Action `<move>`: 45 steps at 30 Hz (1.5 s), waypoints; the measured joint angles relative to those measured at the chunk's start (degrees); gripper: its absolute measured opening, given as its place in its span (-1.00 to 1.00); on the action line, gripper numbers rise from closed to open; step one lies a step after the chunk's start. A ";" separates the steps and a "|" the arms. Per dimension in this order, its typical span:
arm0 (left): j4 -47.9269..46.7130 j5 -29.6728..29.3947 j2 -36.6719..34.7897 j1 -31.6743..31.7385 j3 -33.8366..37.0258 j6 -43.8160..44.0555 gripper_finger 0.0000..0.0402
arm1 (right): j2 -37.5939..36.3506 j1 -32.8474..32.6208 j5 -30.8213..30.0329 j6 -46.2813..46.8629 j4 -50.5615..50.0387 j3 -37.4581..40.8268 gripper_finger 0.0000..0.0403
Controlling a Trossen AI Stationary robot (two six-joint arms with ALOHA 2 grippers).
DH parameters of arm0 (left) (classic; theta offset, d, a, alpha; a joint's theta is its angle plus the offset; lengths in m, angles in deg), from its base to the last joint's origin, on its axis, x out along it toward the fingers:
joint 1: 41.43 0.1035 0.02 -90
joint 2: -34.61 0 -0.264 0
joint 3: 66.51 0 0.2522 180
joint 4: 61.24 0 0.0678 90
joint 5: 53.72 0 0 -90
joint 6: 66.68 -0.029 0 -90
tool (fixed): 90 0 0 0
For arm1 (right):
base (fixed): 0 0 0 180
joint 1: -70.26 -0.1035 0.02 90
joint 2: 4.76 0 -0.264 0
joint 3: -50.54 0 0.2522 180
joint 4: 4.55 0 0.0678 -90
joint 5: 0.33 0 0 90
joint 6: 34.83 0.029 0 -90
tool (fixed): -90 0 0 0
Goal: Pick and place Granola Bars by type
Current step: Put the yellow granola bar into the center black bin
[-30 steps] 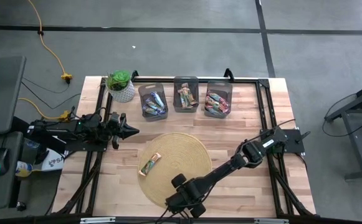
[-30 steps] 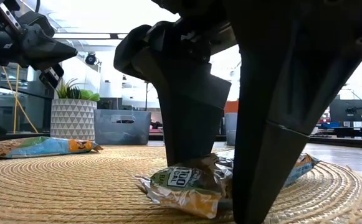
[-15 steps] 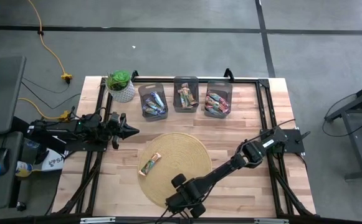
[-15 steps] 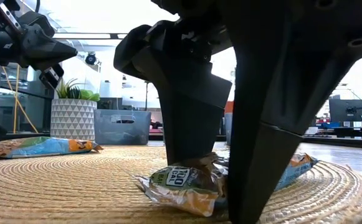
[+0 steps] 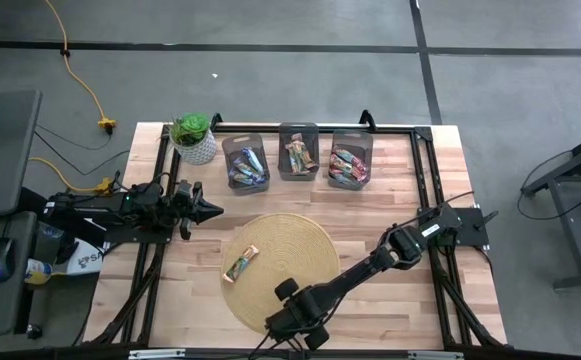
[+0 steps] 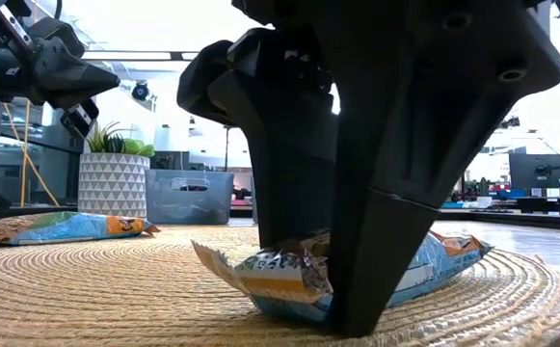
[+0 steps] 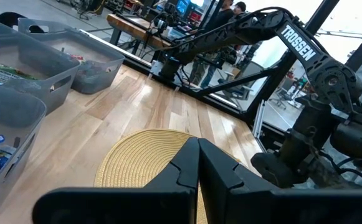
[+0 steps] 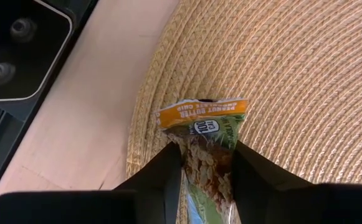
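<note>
The wooden tabletop (image 5: 400,190) carries a round woven mat (image 5: 288,250) near its front middle. Along the far edge stand three clear grey bins (image 5: 297,152) in a row, each holding wrapped bars, with a potted plant (image 5: 194,138) just beside them at the far left corner.

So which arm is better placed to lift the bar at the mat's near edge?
The right: its hand already pinches that granola bar on the woven mat. The left hand sits shut, off beside the mat.

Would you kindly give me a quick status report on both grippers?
Right gripper pinching bar on mat. Left gripper shut, idle beside mat. Second bar clear.
</note>
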 joint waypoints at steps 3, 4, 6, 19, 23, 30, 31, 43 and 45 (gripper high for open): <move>0.00 0.00 -0.01 0.00 0.01 0.00 -1.00 | -0.87 -0.02 -2.04 0.04 -0.36 0.22 -0.49; 0.00 0.00 -0.01 0.00 0.01 0.00 -1.00 | -1.09 -0.06 -2.72 0.06 -0.23 0.24 -0.49; 0.00 -0.02 0.01 0.00 0.01 0.00 -1.00 | -1.61 0.02 -3.93 0.17 -0.25 0.34 -0.49; -0.02 -0.02 -0.01 0.00 0.01 0.00 -1.00 | -2.63 1.31 -3.22 3.27 0.37 0.21 -0.49; 0.00 -0.02 -0.01 0.00 0.00 -0.02 -1.00 | -2.84 2.63 -2.87 6.12 2.18 -0.68 -0.49; -0.02 -0.02 -0.01 0.00 0.01 -0.02 -1.00 | -3.03 5.40 -5.38 7.17 5.29 -7.05 -0.49; -0.02 -0.02 -0.01 0.00 0.00 -0.01 -1.00 | -3.03 5.84 -5.68 7.17 6.15 -8.10 -0.49; -0.02 0.00 -0.01 0.00 0.01 0.00 -1.00 | -11.07 11.20 -11.18 10.13 27.77 -7.42 -0.49; 0.00 0.00 -0.01 0.00 0.00 0.00 -1.00 | -12.90 12.08 -11.61 10.02 32.31 -7.44 -0.49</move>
